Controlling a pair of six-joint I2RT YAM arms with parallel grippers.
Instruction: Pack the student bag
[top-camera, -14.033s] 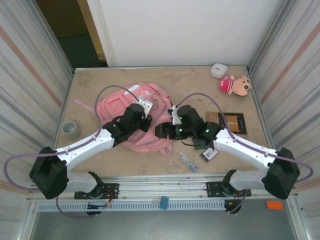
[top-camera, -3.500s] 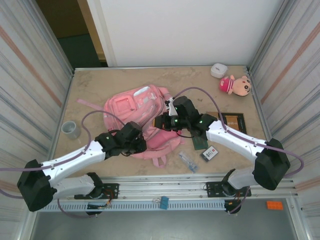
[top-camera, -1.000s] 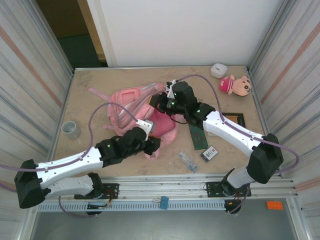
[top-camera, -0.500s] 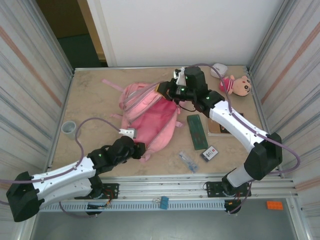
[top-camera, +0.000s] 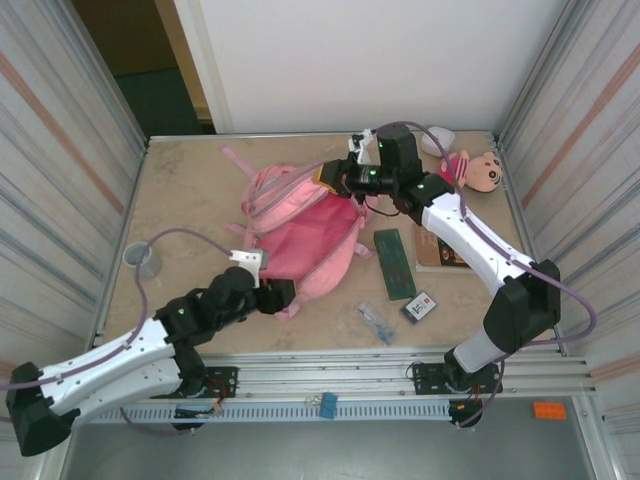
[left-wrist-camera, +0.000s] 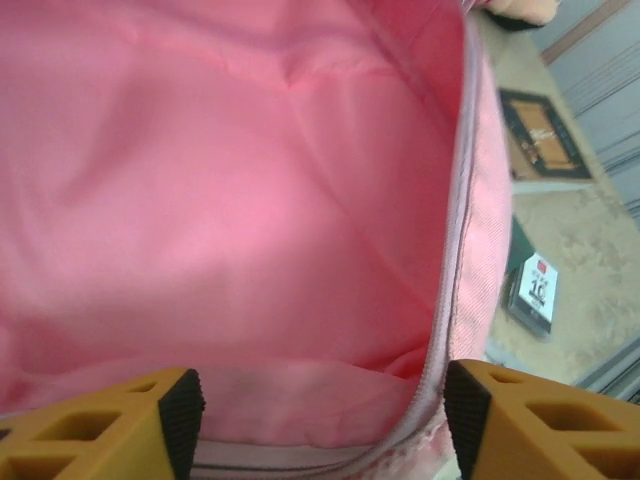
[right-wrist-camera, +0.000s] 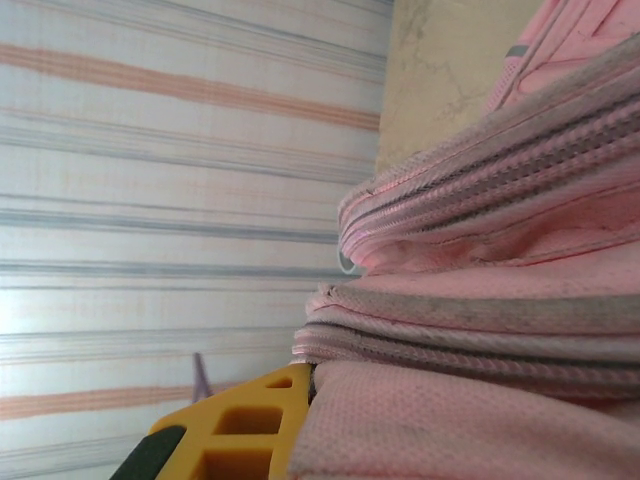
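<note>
Right tool pinches the student bag up top; left tool gapes wide at its hem.

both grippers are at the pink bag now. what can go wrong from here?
1. The right gripper seems to pinch only bunched fabric at the student bag's far end; a slip would likely let the opening collapse.
2. The left gripper's open fingers straddle the zip edge and lining; closing may snag the lining.
3. The right arm passes close to the plush doll; a swing could knock it.
</note>
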